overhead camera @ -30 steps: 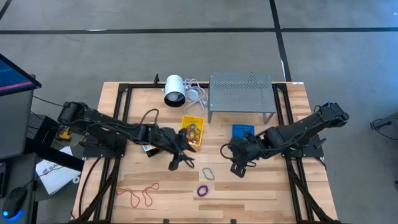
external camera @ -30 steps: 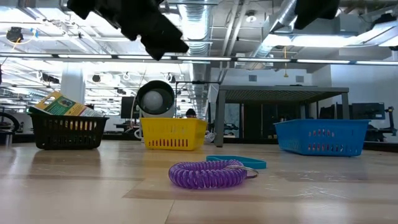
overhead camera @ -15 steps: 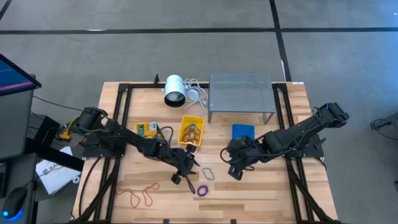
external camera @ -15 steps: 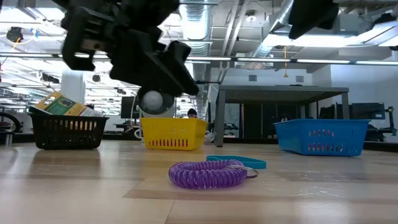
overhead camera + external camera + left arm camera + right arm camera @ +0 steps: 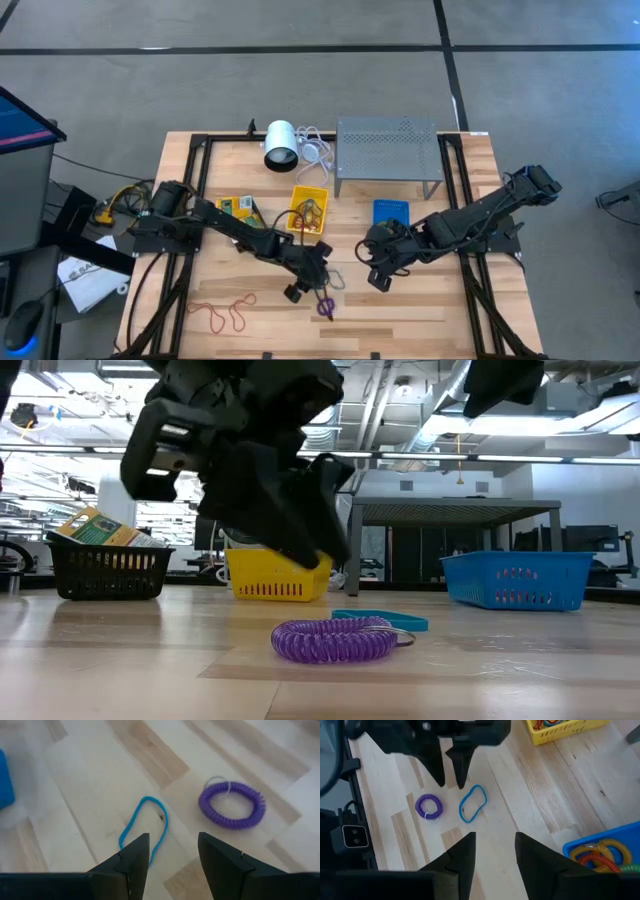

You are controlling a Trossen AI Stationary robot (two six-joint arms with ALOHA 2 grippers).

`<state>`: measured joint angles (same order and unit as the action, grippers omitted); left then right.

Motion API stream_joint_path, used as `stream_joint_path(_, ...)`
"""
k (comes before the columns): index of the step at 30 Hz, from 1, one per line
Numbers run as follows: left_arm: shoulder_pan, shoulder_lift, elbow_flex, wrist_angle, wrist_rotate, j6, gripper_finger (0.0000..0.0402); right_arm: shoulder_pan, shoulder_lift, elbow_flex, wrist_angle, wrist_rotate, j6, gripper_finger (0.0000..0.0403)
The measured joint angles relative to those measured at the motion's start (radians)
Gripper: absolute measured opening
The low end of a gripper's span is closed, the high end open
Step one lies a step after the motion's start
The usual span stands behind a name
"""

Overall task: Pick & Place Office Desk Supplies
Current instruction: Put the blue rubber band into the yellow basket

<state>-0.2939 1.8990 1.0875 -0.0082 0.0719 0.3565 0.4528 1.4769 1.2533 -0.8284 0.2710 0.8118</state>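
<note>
A purple coiled band point(image 5: 231, 805) and a thin blue loop point(image 5: 145, 827) lie flat on the wooden table near its front middle. My left gripper point(image 5: 172, 855) hovers open just above them, tilted down, its fingers point(image 5: 320, 545) clear of the table. My right gripper point(image 5: 495, 855) hangs open higher up to the right, looking down on the same blue loop point(image 5: 472, 803) and purple band point(image 5: 428, 806). Behind them stand the yellow bin point(image 5: 309, 208), the blue bin point(image 5: 390, 212) with coiled bands in it, and the black bin point(image 5: 237, 208) with yellow-and-green packets.
Red and orange rubber bands point(image 5: 225, 312) lie loose near the front left. A white cylinder with a cable point(image 5: 281, 145) and a grey perforated stand point(image 5: 388, 155) sit along the far edge. Black frame rails point(image 5: 190, 200) run down both table sides.
My left gripper has swung from beside the yellow bin toward the table's near edge and right, sinking and rolling about its own axis, until it hangs over the blue loop and purple band. Its fingers stay apart. The bands have not moved.
</note>
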Motion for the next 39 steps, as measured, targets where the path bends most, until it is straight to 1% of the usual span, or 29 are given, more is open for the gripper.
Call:
stream_joint_path(3,0.001,0.037,0.047,-0.066,0.004,0.006,0.0163,-0.001,0.000,0.000,0.003,0.003,-0.005,0.0133)
stream_joint_path(7,0.004,0.080,0.085,-0.083,0.001,0.015,0.0163,-0.001,0.000,0.000,0.004,0.019,-0.008,0.0133)
stream_joint_path(9,0.006,0.084,0.088,-0.088,-0.017,0.026,0.0163,-0.001,0.000,0.000,0.005,0.019,-0.009,0.0133)
stream_joint_path(18,0.045,0.102,0.099,-0.094,-0.020,0.029,0.0158,-0.001,0.000,0.000,0.016,0.028,-0.011,0.0133)
stream_joint_path(24,0.053,0.119,0.100,-0.111,-0.019,0.055,0.0130,-0.001,0.000,0.000,0.015,0.028,-0.011,0.0133)
stream_joint_path(30,0.053,0.125,0.100,-0.117,0.004,0.050,0.0107,-0.001,0.000,0.000,0.021,0.029,-0.036,0.0133)
stream_joint_path(34,0.052,0.126,0.100,-0.113,-0.003,0.035,0.0091,0.005,0.000,0.000,0.023,0.067,-0.037,0.0133)
stream_joint_path(37,0.052,0.128,0.100,-0.097,-0.030,0.002,0.0068,0.012,0.000,0.000,0.023,0.091,-0.038,0.0133)
stream_joint_path(39,0.054,0.129,0.099,-0.091,-0.039,-0.004,0.0043,0.013,0.000,0.000,0.023,0.098,-0.042,0.0133)
